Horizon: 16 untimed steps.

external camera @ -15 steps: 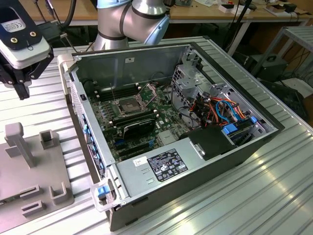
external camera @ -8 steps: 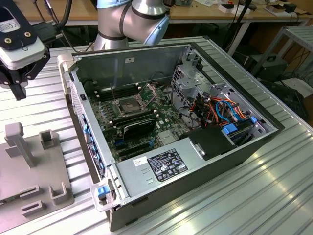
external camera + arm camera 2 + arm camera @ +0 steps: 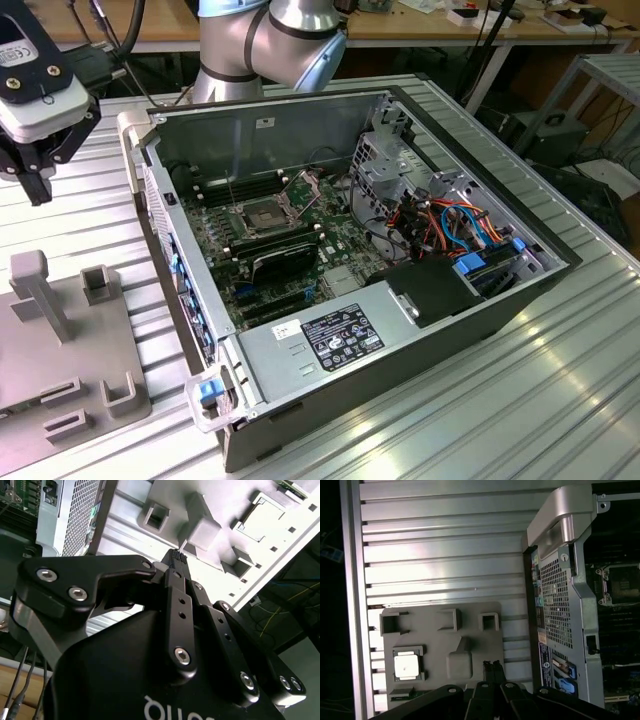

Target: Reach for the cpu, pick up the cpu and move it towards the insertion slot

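So the cpu [image 3: 408, 664] is sitting in the fixture plate [image 3: 435, 642], lying on the table [image 3: 520, 400] at the exterior view's left of the case [image 3: 260, 130]. The insertion slot [image 3: 262, 215] is sitting inside that case

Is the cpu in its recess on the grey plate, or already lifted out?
In. In the first wrist view the cpu lies flat in its recess on the grey plate, apart from the shut gripper.
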{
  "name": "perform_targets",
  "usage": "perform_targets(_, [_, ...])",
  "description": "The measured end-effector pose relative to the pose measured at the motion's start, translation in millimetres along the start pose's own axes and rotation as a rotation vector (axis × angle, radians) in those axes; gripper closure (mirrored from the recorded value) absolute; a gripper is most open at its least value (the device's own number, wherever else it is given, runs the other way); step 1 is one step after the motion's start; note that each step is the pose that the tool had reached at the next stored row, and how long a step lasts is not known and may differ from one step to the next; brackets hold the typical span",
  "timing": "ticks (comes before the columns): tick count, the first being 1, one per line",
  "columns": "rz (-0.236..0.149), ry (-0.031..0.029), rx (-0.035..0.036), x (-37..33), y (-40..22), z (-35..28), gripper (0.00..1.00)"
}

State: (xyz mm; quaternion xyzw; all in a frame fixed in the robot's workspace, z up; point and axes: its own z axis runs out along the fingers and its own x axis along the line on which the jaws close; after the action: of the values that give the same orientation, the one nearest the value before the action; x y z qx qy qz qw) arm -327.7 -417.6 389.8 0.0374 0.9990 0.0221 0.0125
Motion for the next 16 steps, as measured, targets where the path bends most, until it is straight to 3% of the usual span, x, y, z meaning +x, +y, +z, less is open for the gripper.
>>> perform_targets(16, [0.0, 0.0001, 0.0, 19.4, -6.4, -0.7, 0.89])
